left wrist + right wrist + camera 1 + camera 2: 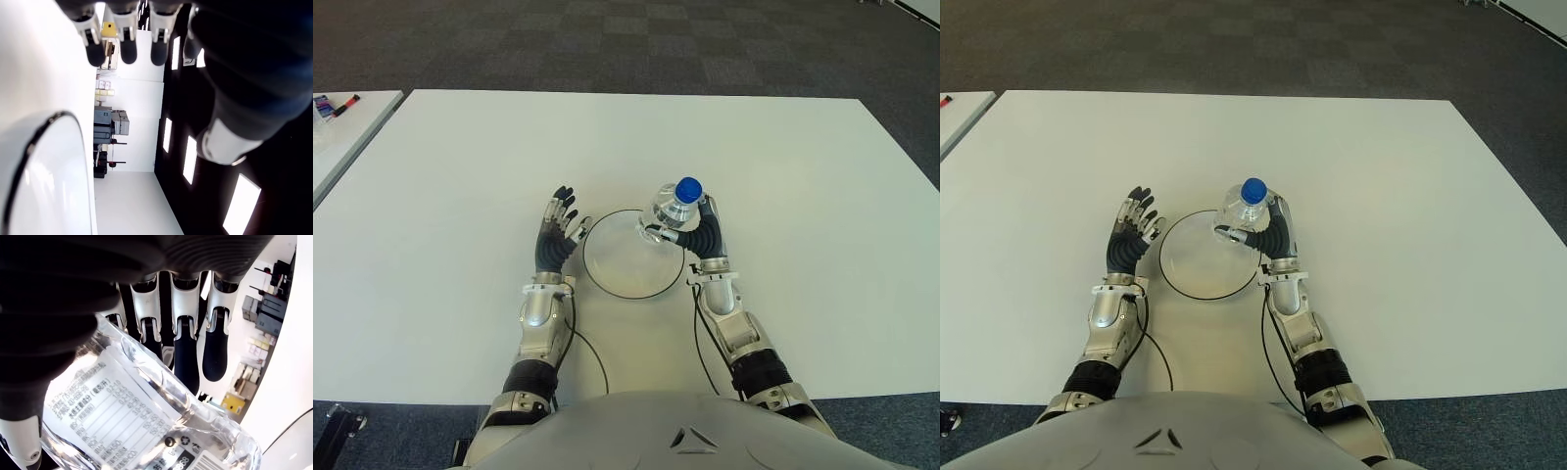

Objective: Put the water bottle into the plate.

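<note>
Bottle [676,207] is tilted over the plate's [607,279] right rim, gripped by the right hand [697,235]; the left hand [556,227], fingers spread and empty, shows left of the plate.

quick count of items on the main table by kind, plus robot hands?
water bottle: 1 (clear, blue cap, held in the right hand over the plate's rim)
plate: 1 (white, dark rim)
hands: 2 (left hand open beside the plate)
Total: 4

Bottle [676,207]: clear plastic, blue cap, printed label; tilted, over the plate's far right rim.
Plate [625,266]: round, white, dark-rimmed, on the table.
</note>
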Robot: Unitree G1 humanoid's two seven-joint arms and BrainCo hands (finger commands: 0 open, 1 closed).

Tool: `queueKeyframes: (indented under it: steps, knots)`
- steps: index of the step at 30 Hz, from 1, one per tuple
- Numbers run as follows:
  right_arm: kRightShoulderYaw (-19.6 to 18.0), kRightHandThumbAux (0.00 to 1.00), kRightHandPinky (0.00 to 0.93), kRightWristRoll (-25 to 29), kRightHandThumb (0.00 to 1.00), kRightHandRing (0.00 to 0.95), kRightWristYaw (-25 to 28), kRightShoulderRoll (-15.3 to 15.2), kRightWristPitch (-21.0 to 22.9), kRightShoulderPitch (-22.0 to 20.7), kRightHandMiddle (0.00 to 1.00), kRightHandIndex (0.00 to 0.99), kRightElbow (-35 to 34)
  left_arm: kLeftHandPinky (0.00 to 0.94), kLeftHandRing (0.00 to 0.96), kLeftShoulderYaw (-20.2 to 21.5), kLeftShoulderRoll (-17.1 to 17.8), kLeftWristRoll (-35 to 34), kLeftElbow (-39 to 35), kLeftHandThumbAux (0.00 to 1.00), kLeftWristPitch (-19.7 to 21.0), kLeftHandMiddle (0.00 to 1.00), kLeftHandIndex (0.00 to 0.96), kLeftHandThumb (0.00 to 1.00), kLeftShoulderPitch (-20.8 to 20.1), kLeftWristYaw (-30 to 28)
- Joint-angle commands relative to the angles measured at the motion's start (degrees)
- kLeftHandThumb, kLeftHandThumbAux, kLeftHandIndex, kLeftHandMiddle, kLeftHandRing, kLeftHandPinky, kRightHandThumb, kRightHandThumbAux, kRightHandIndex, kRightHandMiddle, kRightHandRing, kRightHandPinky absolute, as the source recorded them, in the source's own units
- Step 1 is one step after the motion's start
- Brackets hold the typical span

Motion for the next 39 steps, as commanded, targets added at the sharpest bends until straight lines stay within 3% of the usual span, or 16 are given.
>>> queueKeyframes:
  steps: [1,20,32,39]
  knots:
    - [0.2,0.674,0.475,0.8,0.845,0.503,1.4,0.4,0.3,0.6,0.470,0.432,-1.4,0.123,0.090,-0.1,-0.5,0.2,1.2,0.778,0.2,0.097,0.070,0.328,-0.8,0.5]
    - [0.6,0.676,0.593,-2.1,0.841,0.559,1.4,0.1,0.3,1.7,0.485,0.417,-1.1,0.117,0.083,-0.6,-0.6,3.0,1.2,0.787,-0.7,0.088,0.066,0.304,-0.6,2.9]
    - [0.5,0.676,0.576,-1.5,0.841,0.561,1.7,0.5,0.4,2.7,0.487,0.415,-0.8,0.106,0.081,-1.2,-1.1,3.7,0.6,0.789,-0.6,0.090,0.067,0.303,-0.5,3.6]
    - [0.9,0.677,0.619,-1.6,0.840,0.589,1.7,0.7,-0.4,2.7,0.514,0.398,0.7,0.107,0.081,-1.7,-1.1,5.3,0.4,0.781,-1.0,0.091,0.067,0.292,-0.4,5.4]
